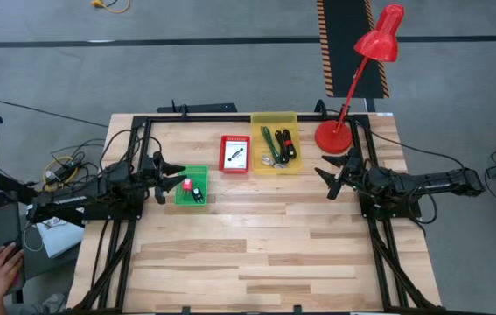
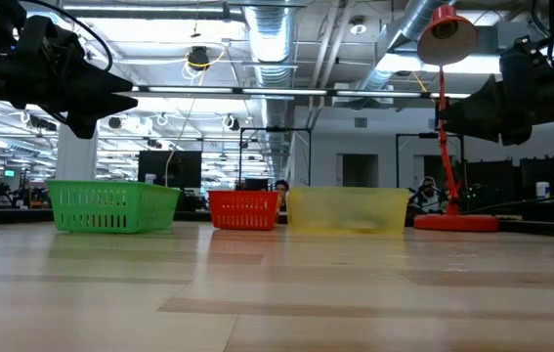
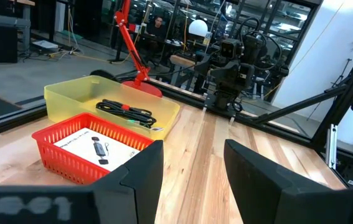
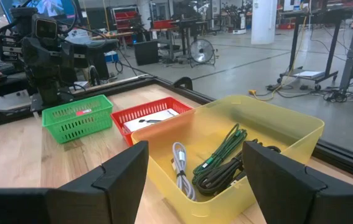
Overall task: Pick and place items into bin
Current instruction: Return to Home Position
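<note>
Green cable [image 4: 223, 152], black cable [image 1: 286, 144] and white cable [image 4: 179, 163] lie in yellow bin [image 1: 274, 116], back of bench [image 1: 256, 254].

Left gripper [image 3: 193, 144]: fingers wide, empty, by green bin [image 1: 197, 169].

Right gripper [image 4: 195, 144]: fingers wide, empty, near lamp [image 1: 333, 136].

Card [image 1: 235, 154] in red bin [image 1: 234, 169]: print unreadable.

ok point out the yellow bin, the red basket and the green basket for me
yellow bin [image 2: 347, 210], low view, middle of its front wall
red basket [image 2: 243, 210], low view, middle of its front wall
green basket [image 2: 112, 207], low view, middle of its front wall
</note>
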Motion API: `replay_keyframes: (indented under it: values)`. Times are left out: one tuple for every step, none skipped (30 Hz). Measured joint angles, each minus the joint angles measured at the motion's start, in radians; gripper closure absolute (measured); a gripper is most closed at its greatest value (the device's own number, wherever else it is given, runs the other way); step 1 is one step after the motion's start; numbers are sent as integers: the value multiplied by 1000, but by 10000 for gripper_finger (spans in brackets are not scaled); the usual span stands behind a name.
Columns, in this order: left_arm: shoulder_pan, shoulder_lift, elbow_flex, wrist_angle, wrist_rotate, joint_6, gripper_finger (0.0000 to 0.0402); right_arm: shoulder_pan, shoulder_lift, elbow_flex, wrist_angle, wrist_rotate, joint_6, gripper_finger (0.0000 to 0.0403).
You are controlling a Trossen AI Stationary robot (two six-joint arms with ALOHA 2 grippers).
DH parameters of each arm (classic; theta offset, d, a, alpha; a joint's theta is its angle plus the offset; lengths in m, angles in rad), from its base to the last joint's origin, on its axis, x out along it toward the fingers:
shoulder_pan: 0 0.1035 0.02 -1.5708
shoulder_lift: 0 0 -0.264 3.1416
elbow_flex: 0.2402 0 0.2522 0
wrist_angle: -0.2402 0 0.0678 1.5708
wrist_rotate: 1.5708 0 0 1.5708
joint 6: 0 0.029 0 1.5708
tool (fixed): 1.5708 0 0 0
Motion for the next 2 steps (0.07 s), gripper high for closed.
replay_keyframes:
  values:
    - [0, 0, 0, 0, 0, 0, 244, 0, 0, 0, 0, 0, 0, 148]
    - [0, 0, 0, 0, 0, 0, 244, 0, 0, 0, 0, 0, 0, 148]
